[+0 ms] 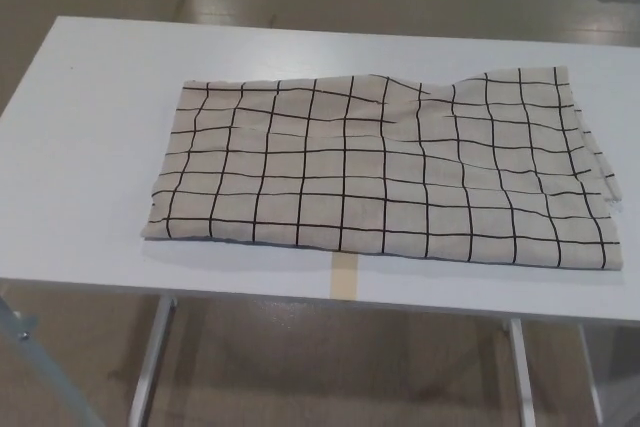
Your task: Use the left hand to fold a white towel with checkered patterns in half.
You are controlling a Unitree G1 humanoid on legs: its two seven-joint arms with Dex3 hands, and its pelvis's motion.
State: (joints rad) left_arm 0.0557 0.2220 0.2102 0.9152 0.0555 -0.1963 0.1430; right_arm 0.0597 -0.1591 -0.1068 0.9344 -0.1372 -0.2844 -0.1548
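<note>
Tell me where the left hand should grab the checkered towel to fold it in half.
Probably the near left corner of the towel, coming from the robot's left. That edge lies flat on the white table with bare surface beside it, so the fingers could pinch it and carry it across to the right edge.

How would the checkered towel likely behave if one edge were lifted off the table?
The towel would probably drape and sag rather than hold its shape: it lies flat with soft ripples near its far edge. It looks thin, so likely light. On the smooth white table it might slide or bunch when pushed.
</note>
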